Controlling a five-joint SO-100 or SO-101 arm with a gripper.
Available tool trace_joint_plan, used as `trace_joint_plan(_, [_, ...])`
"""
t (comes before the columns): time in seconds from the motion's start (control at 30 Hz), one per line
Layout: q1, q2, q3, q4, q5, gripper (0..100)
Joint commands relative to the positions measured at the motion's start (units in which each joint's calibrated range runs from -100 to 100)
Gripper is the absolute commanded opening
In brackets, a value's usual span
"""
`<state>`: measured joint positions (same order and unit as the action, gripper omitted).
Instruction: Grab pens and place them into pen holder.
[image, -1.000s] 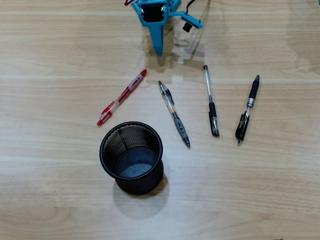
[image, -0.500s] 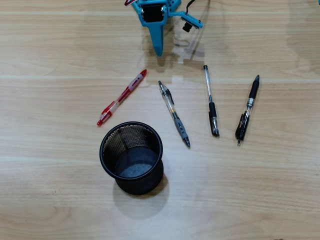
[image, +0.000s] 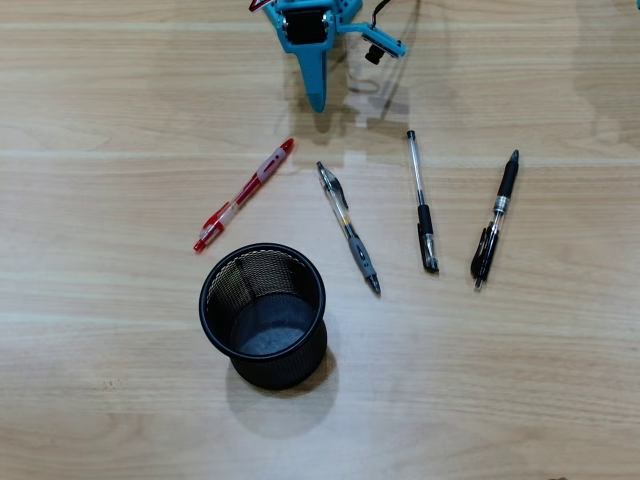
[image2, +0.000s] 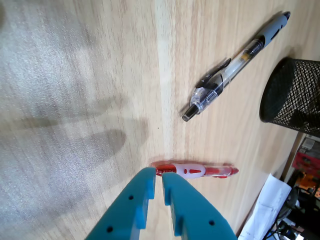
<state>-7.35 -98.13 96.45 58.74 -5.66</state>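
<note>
Several pens lie on the wooden table in the overhead view: a red pen (image: 245, 193), a grey-and-clear pen (image: 348, 227), a clear pen with a black grip (image: 421, 205) and a black pen (image: 495, 220). The black mesh pen holder (image: 265, 315) stands upright below them and looks empty. My teal gripper (image: 317, 98) is at the top, above the pens, shut and empty. In the wrist view the gripper (image2: 158, 176) has only a thin gap between its jaws. The red pen (image2: 195, 170) lies just past its tips. The grey pen (image2: 235, 65) and the holder (image2: 295, 97) are further off.
White paper (image2: 267, 207) and clutter lie beyond the table edge at the lower right of the wrist view. My wrist camera and a cable (image: 385, 45) are at the top of the overhead view.
</note>
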Motion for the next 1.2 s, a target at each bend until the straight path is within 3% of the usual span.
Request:
trace_joint_plan(0.0, [0.68, -0.35, -0.32, -0.15, -0.26, 2])
trace_joint_plan(0.83, [0.77, -0.35, -1.41, -0.24, -0.21, 2])
trace_joint_plan(1.0, [0.77, 4.1, -12.85, 0.45, -0.15, 2])
trace_joint_plan(1.17, [0.77, 19.97, -28.81, 0.54, -0.21, 2])
